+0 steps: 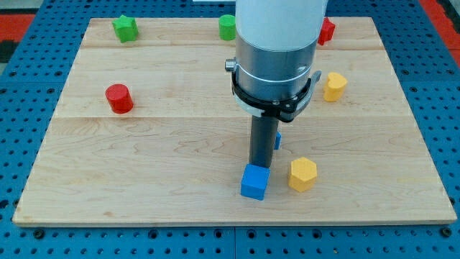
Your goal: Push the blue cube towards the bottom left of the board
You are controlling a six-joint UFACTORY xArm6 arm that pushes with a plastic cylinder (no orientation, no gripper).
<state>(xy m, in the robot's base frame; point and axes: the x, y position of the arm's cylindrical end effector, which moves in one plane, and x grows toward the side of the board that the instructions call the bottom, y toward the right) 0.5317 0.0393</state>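
The blue cube (254,182) sits near the view's bottom, a little right of centre on the wooden board (144,180). My rod comes straight down from the large arm body, and my tip (259,166) is right at the cube's top edge, touching or nearly touching it. A second small blue block (277,140) shows partly behind the rod on its right side; its shape is hidden.
A yellow hexagonal block (302,173) lies just right of the blue cube. Another yellow block (334,85) is at the right. A red cylinder (118,98) is at the left. A green star-like block (125,28), a green block (227,26) and a red block (327,30) line the top.
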